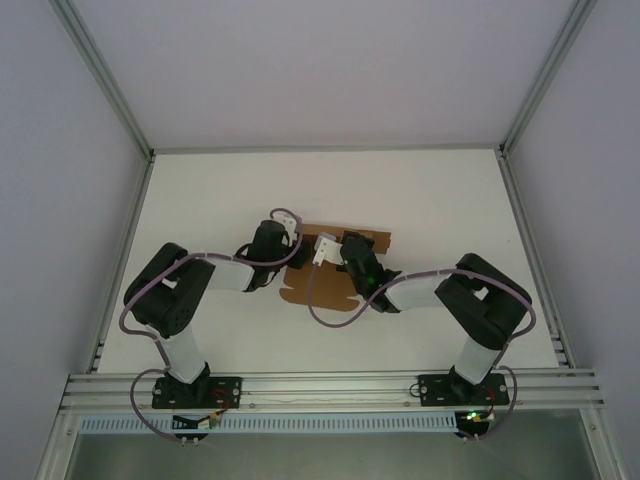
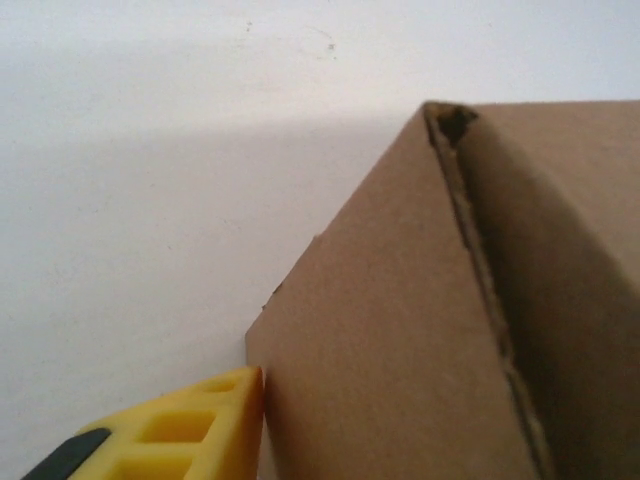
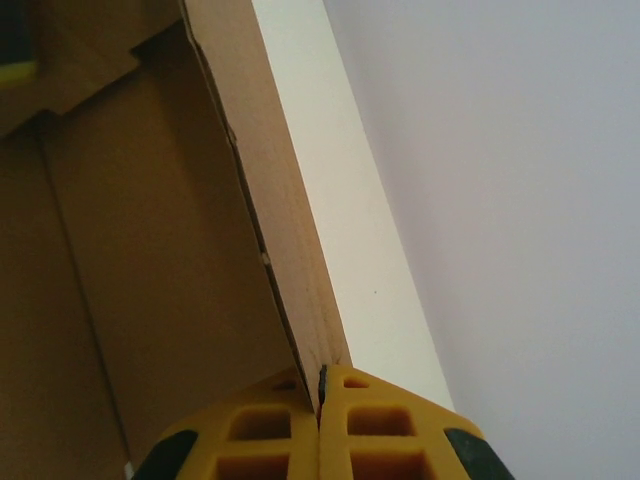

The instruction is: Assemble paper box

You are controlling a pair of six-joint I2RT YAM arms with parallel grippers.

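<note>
paper box (image 3: 160,260) flap in right gripper (image 3: 321,395)

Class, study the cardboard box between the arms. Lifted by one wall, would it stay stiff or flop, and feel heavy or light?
Probably light: the box is thin card, its wall edge-on in the shut right hand. Likely to hinge at its crease, since panels seem only folded. Flat faces, so it should slide, not roll.

ROBOTICS LAB, TEST CELL: Two cable-draped robot arms, the left arm (image 1: 180,300) and the right arm (image 1: 480,305), stand bolted side by side to an aluminium rail (image 1: 330,385) at the near edge of a white tabletop (image 1: 430,200). Plain white panels (image 1: 50,200) on slotted metal uprights (image 1: 102,70) box in the bench.
</note>
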